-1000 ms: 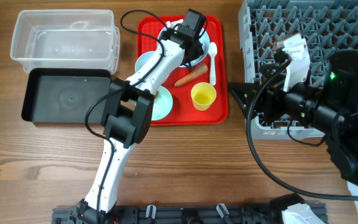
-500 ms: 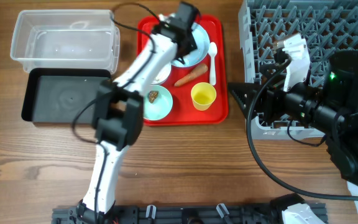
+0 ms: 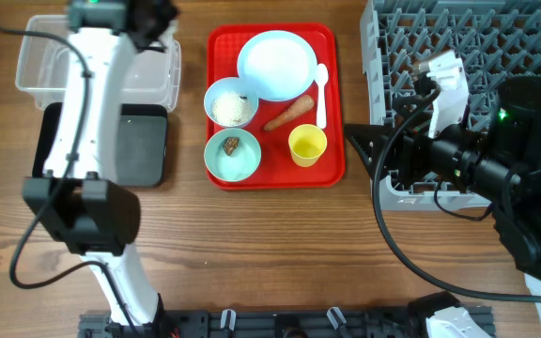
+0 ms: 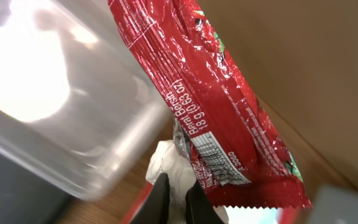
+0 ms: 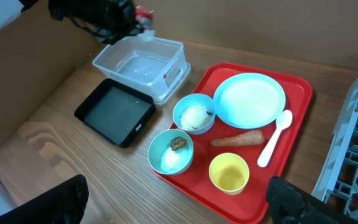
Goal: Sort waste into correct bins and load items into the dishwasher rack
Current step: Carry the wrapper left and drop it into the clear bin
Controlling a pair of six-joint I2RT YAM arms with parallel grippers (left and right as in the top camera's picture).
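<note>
My left gripper hangs over the far right corner of the clear tub. In the left wrist view its fingers are shut on the white crumpled scrap and the red snack wrapper, beside the tub wall. The black tray lies in front of the tub. On the red serving tray sit the pale-blue plate, the rice bowl, the pale-green bowl with the brown lump, the carrot, the yellow cup and the white spoon. My right gripper is open and empty.
The grey dishwasher rack stands at the far right, with the right arm over its front part. Its edge shows in the right wrist view. A brown cardboard wall rises behind the tub.
The left arm swung from over the plate on the red tray leftward to above the clear tub, carrying the wrapper and scrap. The right arm has not moved.
</note>
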